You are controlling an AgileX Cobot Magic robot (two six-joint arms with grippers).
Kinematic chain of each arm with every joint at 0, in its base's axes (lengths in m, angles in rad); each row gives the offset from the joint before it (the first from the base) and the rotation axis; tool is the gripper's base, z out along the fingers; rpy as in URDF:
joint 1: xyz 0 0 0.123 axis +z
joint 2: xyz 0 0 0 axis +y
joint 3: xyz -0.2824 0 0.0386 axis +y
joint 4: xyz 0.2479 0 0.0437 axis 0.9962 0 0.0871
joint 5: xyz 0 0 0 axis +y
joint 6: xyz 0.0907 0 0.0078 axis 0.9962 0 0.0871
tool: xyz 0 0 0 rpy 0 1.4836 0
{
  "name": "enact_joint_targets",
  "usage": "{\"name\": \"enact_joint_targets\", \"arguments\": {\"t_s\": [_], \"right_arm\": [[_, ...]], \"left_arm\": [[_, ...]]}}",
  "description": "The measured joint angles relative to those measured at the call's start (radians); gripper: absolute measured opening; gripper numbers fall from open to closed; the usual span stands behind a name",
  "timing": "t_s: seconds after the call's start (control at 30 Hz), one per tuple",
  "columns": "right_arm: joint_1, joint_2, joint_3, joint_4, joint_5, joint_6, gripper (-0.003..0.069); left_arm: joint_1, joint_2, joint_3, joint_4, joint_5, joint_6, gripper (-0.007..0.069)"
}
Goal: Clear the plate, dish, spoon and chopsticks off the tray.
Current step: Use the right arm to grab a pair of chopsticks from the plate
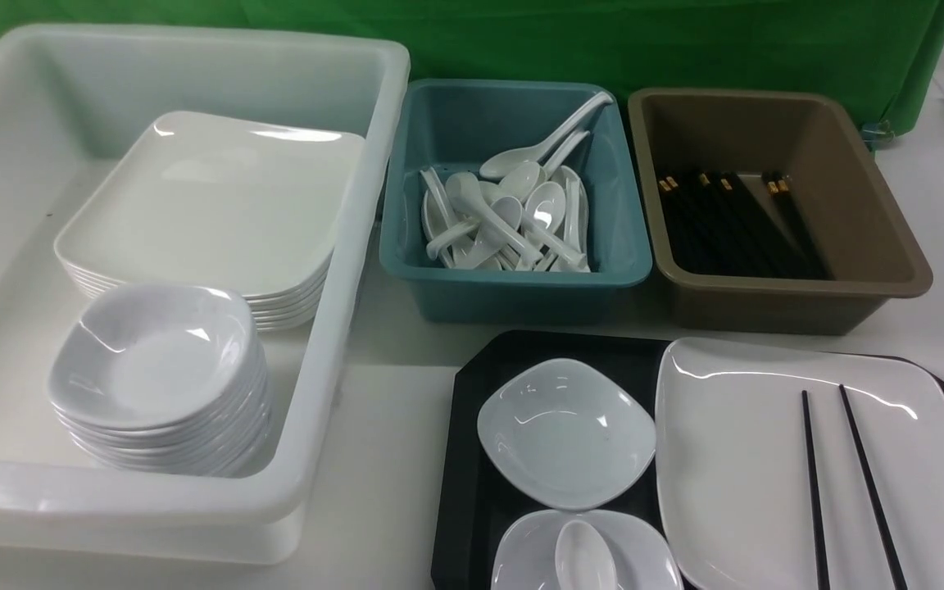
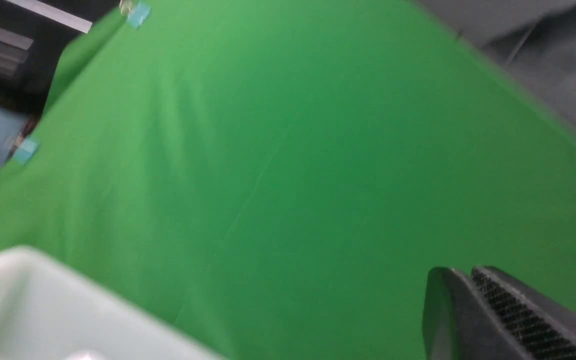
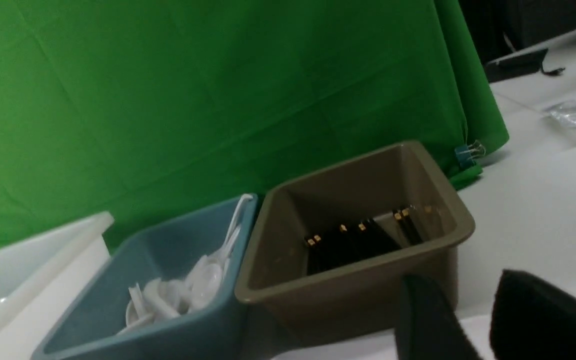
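The black tray point(image 1: 472, 492) lies at the front right of the table. On it, the large white plate point(image 1: 734, 459) carries the two black chopsticks point(image 1: 812, 492), which lie side by side. A small white dish point(image 1: 566, 430) sits on the tray to the plate's left. Nearer me, a second small dish point(image 1: 521, 549) holds the white spoon point(image 1: 583, 557). Neither gripper shows in the front view. My left gripper point(image 2: 463, 272) is shut and empty, facing the green cloth. My right gripper point(image 3: 468, 295) is open and empty, facing the brown tub point(image 3: 353, 285).
A big white tub point(image 1: 341, 246) at left holds a stack of plates point(image 1: 210, 205) and a stack of bowls point(image 1: 152, 360). A teal tub point(image 1: 513, 287) holds several spoons. The brown tub point(image 1: 767, 303) holds black chopsticks. A green cloth hangs behind.
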Motion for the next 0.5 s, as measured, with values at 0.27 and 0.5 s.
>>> {"name": "enact_joint_targets", "arguments": {"t_s": [0.27,0.5], "right_arm": [[0.0,0.0,0.0,0.003,-0.04,-0.042,0.0242],[0.0,0.033,-0.157,0.007,0.194,0.031,0.0173]], "left_arm": [[0.0,0.43,-0.343,-0.184,0.678,0.355,0.0017],[0.0,0.673,-0.363,-0.315,0.86,0.585,0.0013]]}}
